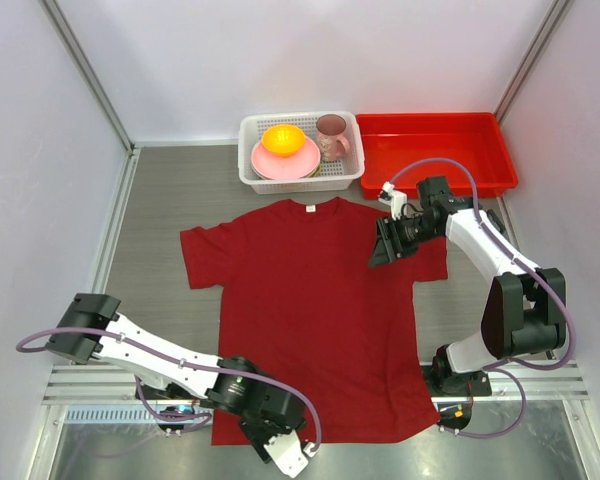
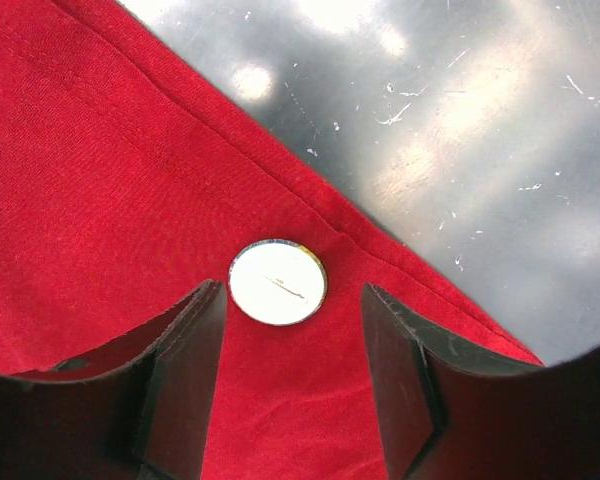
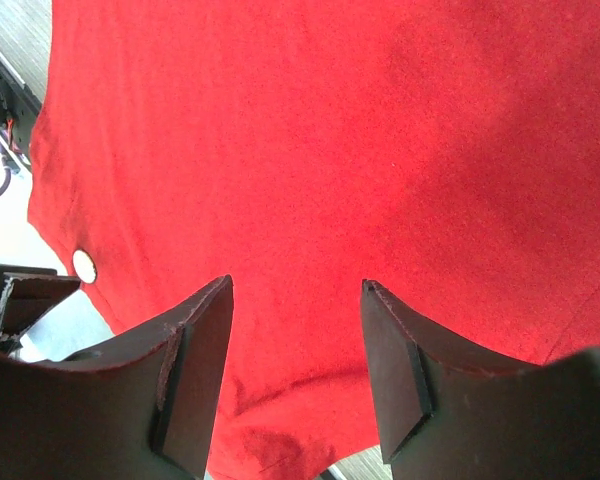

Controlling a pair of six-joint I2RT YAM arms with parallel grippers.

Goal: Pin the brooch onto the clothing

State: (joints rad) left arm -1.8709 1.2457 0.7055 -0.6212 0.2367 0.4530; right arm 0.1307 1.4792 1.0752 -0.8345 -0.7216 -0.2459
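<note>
The clothing, a dark red T-shirt (image 1: 310,310), lies flat on the table with its collar toward the back. The brooch (image 2: 277,282), a small pale round disc, rests on the shirt (image 2: 100,200) close to its bottom hem. My left gripper (image 2: 292,335) is open, one finger on each side of the brooch and not touching it. In the top view the left gripper (image 1: 280,440) sits over the hem and hides the brooch. My right gripper (image 1: 388,245) hovers open and empty above the shirt's right shoulder. From the right wrist the brooch (image 3: 84,265) is a tiny dot far beyond that gripper (image 3: 296,300).
A white basket (image 1: 250,175) at the back holds a pink plate (image 1: 280,165), an orange bowl (image 1: 283,139) and a pink mug (image 1: 331,135). A red tray (image 1: 440,150) stands to its right. Shiny metal table surface (image 2: 460,130) lies past the hem.
</note>
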